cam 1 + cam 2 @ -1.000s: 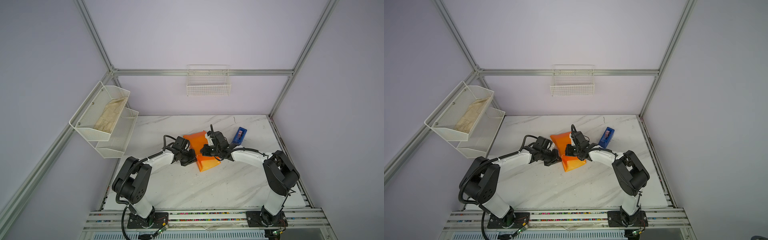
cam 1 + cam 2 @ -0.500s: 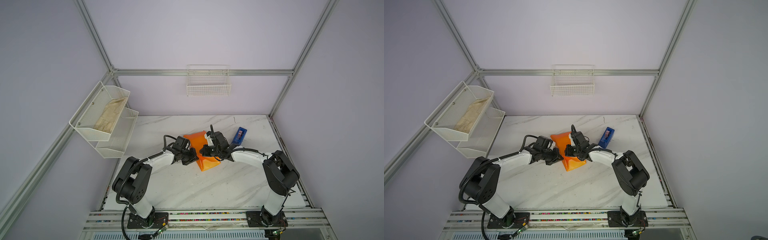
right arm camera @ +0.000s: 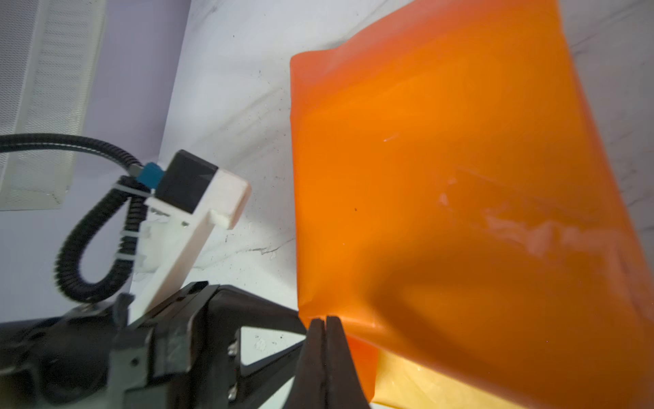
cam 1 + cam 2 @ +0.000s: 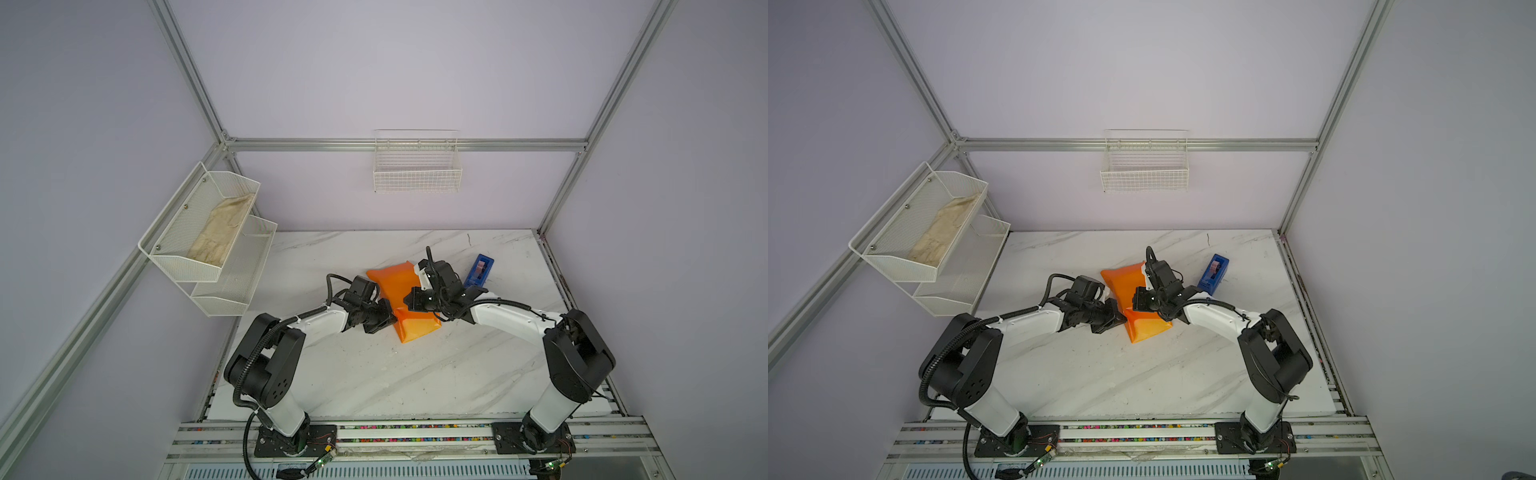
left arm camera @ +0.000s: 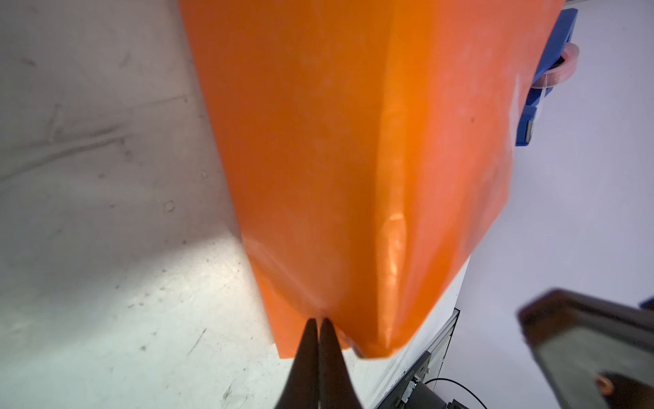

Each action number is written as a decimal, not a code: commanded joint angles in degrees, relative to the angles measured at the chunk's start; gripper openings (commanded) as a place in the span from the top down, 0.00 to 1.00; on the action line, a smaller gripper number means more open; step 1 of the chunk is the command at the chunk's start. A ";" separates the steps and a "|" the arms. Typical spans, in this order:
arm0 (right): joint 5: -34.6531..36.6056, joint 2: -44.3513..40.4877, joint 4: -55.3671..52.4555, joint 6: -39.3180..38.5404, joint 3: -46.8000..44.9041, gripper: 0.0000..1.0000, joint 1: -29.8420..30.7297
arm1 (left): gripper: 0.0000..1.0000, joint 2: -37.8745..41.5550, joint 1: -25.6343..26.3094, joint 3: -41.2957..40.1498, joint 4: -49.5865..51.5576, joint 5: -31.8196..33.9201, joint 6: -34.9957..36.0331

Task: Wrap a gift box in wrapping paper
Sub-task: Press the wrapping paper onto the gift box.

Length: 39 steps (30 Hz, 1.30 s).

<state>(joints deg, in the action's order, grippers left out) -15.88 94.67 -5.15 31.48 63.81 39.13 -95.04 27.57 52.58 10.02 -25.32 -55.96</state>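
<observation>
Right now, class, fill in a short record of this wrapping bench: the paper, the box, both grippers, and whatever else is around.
Table: white marble
Wrapping paper: orange, folded into a mound; a paler yellow side peeks out in the right wrist view
Gift box: not visible, presumably under the paper
Left gripper: shut, pinching the paper's edge
Right gripper: shut, empty, above the paper
Tape dispenser: blue, beside the paper
Wall rack: holds a beige cloth
</observation>
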 commanded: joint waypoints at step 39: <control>2.81 -18.03 -3.81 2.79 -13.54 0.98 -10.20 | 0.18 -20.13 9.85 52.02 39.40 28.39 71.79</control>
<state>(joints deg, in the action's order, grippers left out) -13.96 77.89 -6.83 33.91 49.87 29.23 -115.35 37.39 97.62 49.93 0.38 10.87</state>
